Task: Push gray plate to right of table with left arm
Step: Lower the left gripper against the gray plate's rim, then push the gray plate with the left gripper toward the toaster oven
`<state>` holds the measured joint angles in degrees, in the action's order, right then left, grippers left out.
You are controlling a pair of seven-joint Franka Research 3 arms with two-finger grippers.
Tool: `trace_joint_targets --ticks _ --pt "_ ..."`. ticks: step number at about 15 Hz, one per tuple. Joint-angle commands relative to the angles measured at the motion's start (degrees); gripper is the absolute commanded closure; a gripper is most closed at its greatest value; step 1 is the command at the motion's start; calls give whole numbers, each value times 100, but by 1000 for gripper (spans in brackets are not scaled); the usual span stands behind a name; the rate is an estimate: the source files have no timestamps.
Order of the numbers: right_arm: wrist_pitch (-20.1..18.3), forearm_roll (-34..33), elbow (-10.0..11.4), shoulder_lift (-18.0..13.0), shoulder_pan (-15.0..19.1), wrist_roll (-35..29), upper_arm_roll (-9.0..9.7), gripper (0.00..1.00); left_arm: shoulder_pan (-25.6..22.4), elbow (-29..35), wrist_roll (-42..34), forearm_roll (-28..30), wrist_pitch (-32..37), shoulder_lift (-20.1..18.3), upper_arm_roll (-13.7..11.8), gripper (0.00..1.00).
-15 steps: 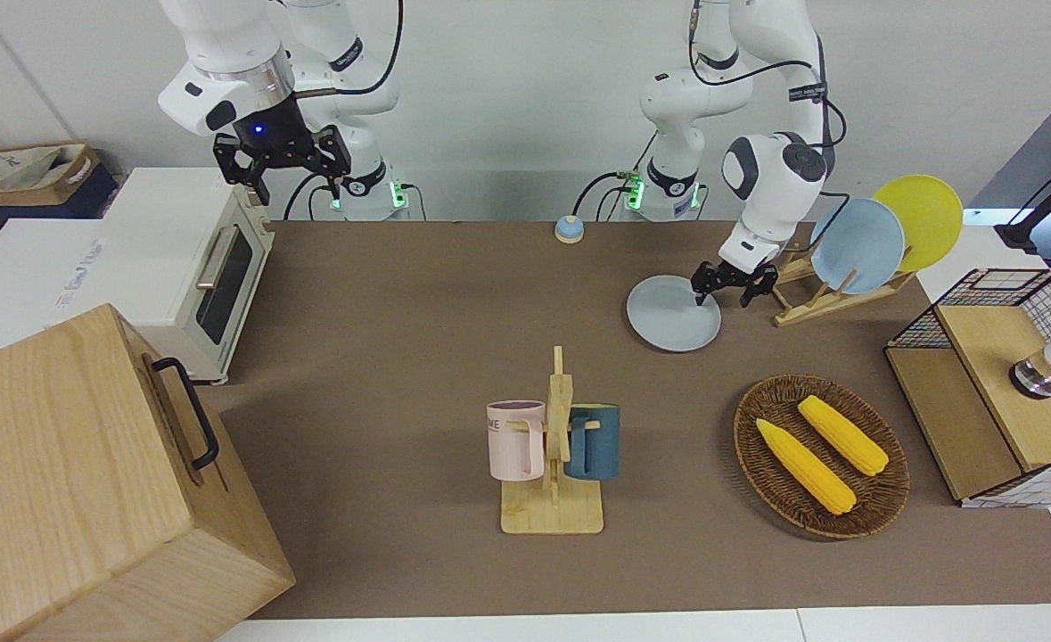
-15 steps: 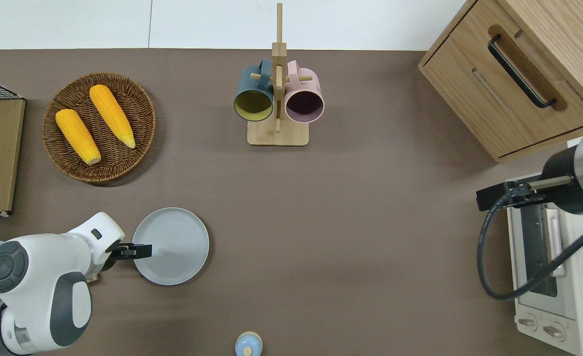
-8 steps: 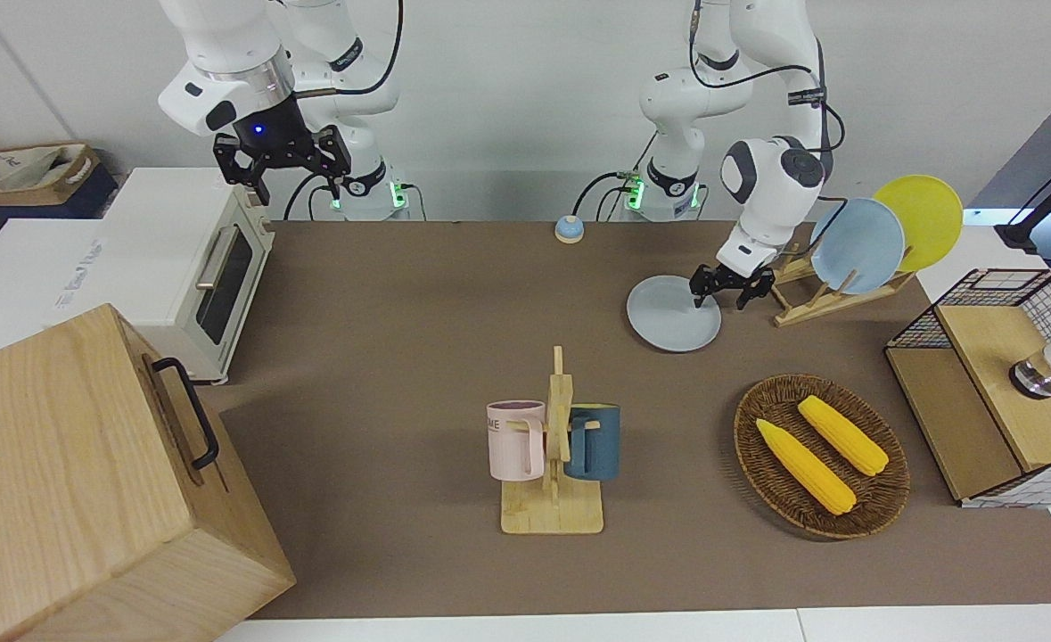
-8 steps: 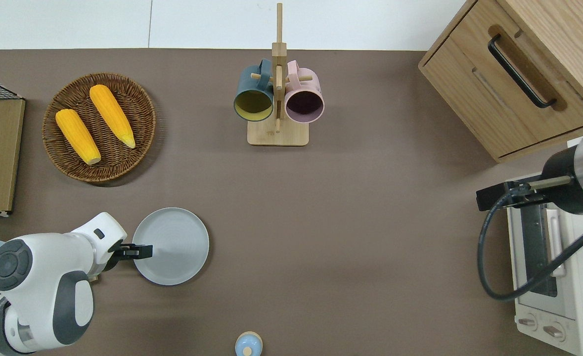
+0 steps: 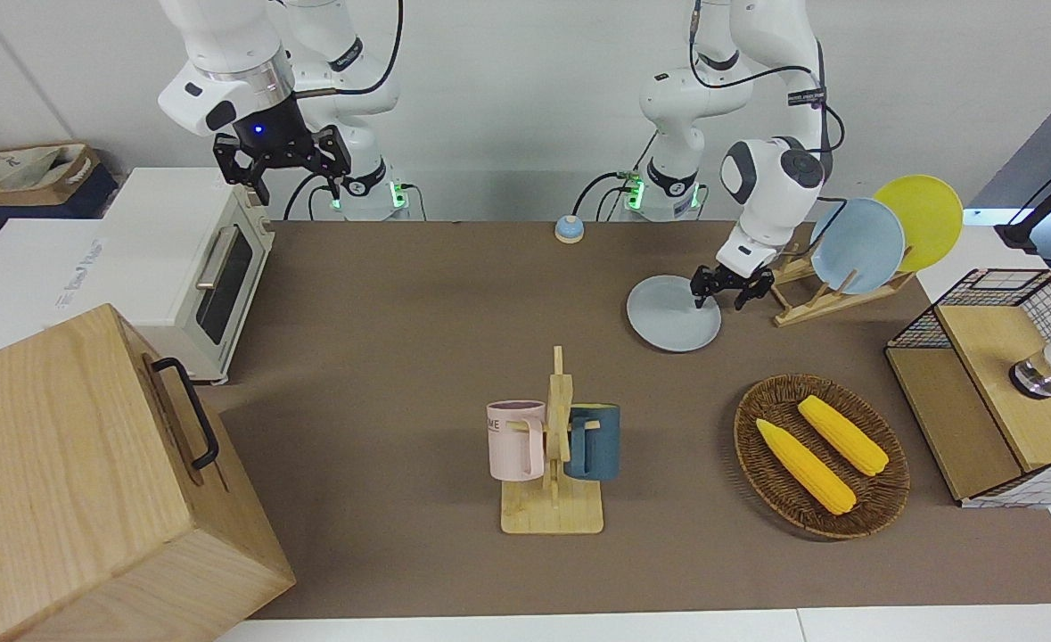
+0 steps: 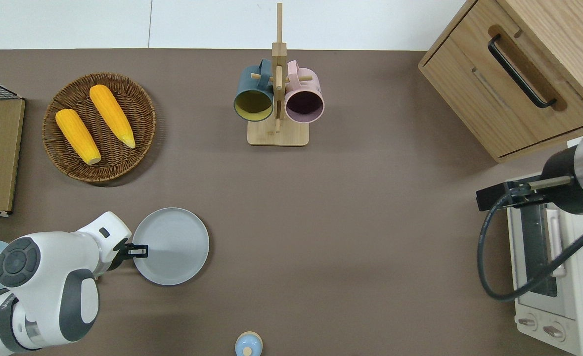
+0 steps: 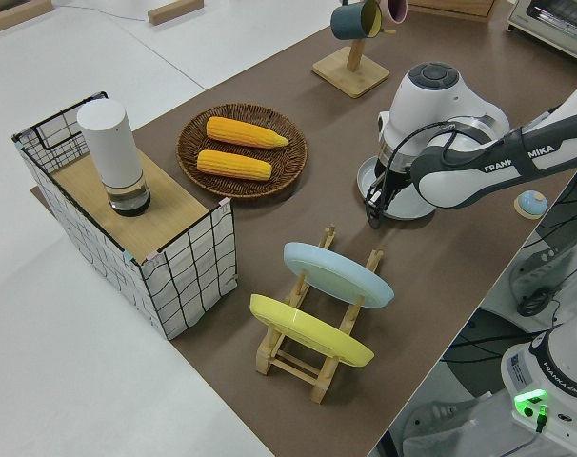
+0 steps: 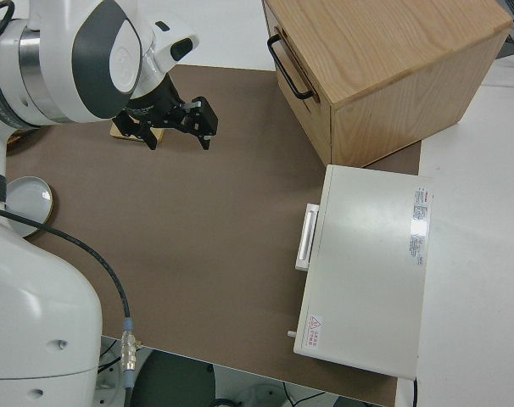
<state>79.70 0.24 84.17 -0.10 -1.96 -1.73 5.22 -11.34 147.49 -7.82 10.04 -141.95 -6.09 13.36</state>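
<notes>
Brown desk (image 5: 400,357), gray plate (image 5: 673,313) flat near the left arm's end, between dish rack (image 5: 810,294) and desk middle

Front view: left tool (image 5: 732,287) low at plate's rim nearest the rack, fingers closing, one tip over the rim. Overhead: left tool (image 6: 135,250) at same edge, plate (image 6: 172,245) nearer the robots than corn basket (image 6: 98,127). Left grip just closing; next, steady sideways shove toward right arm's end. Right tool (image 5: 282,159) parked, fingers apart
</notes>
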Motion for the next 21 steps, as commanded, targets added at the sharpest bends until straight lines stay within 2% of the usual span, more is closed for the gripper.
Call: trace_joint_targets --ticks 1,10,15,18,21 --pt "-69 46 -6 -43 64 15 32 17 62 52 88 69 -140 12 0 1000" --pt "-69 46 3 -43 64 6 32 17 149 34 288 69 -174 73 52 1000" --pt "-69 46 3 -43 64 15 32 17 852 -71 1062 86 -394 372 88 1000" --pt "-69 46 -6 -43 64 6 32 17 1352 -220 1519 349 -491 495 88 1000" --pt "-69 46 3 -43 64 15 32 17 1915 -440 2274 376 -500 644 88 1000"
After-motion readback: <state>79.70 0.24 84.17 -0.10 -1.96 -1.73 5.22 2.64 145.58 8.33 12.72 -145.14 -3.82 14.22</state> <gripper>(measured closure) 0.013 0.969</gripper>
